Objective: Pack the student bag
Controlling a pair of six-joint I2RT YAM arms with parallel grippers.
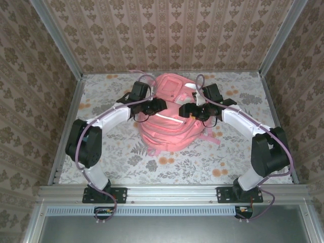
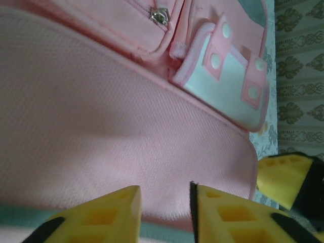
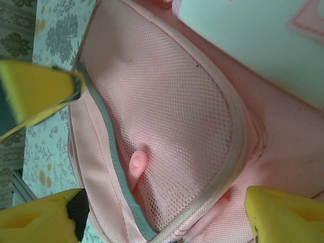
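We see the student bag [image 1: 169,126] lying in the middle of the top external view, on the flowered table [image 1: 126,167], a little above the frame's centre, with its pale stripe [image 1: 169,117] running across it. Both arms curve in from the lower corners and meet over the bag's upper half. The left gripper [image 1: 161,105] sits at the bag's left shoulder and the right gripper [image 1: 183,109] just across from it, the two close together but apart. In the left wrist view the left gripper [image 2: 165,195] stands at the bottom edge with its yellow fingers [image 2: 101,217] only slightly spread. A narrow gap shows between them and we see nothing in it, only pink fabric behind. Higher in that frame lie a metal zipper pull [image 2: 159,15] and a white patch [image 2: 228,81] with pink squares. A finger of the other arm shows at the right edge. In the right wrist view the right gripper [image 3: 164,207] is spread wide, one finger in each bottom corner, straddling the bag's mesh pocket [image 3: 172,116] and gripping nothing. We cannot tell whether its tips touch the cloth.
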